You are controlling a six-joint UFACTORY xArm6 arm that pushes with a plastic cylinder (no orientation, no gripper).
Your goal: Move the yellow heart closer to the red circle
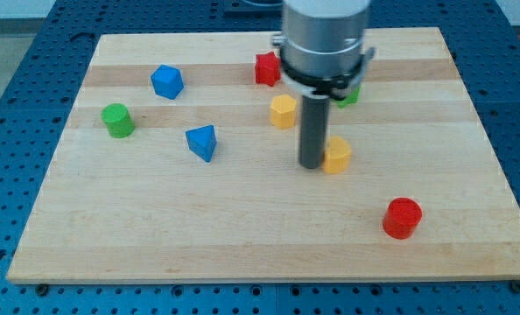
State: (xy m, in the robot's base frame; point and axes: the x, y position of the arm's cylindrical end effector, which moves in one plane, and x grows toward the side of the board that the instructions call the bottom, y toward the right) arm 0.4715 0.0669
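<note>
Wooden board (155,236), my tip (311,165) against yellow heart (337,155)

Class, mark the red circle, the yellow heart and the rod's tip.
red circle (403,216), camera view, on its side wall.
yellow heart (338,155), camera view, on its front face.
my tip (310,164), camera view, the rod's very end.

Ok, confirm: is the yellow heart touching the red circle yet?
No, the yellow heart sits beside my tip, with bare board between it and the red circle.

Non-task blocks: blue (167,81) & blue (202,142) at left, green cylinder (117,120), red (266,68), yellow hexagon (283,112), green (349,94).
</note>
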